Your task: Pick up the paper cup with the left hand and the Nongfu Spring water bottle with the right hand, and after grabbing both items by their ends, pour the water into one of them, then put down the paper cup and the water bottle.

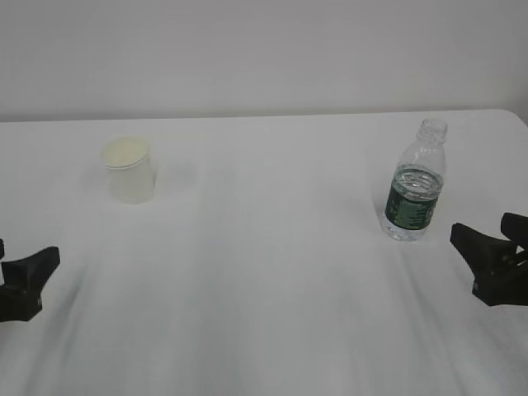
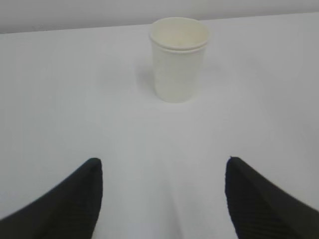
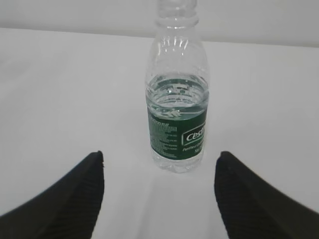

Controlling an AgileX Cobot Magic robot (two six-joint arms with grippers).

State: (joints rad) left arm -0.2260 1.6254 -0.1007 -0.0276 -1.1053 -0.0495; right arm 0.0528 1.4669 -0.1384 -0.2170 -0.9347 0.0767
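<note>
The white paper cup [image 1: 129, 172] stands upright on the left of the white table [image 1: 264, 289]; the left wrist view shows the cup [image 2: 178, 59] straight ahead, its cream inside visible. My left gripper [image 1: 21, 262] is open and empty, well short of it, as the left wrist view [image 2: 162, 167] confirms. On the right stands the capless water bottle [image 1: 414, 186], clear with a dark green label. Water [image 3: 175, 98] fills the bottle [image 3: 177, 74] to just above the label. My right gripper [image 1: 488, 233] [image 3: 159, 157] is open just in front of the bottle, touching nothing.
A pale wall [image 1: 264, 49] rises behind the table's far edge. The table's right back corner [image 1: 516, 115] lies close behind the bottle. Bare white tabletop separates cup and bottle.
</note>
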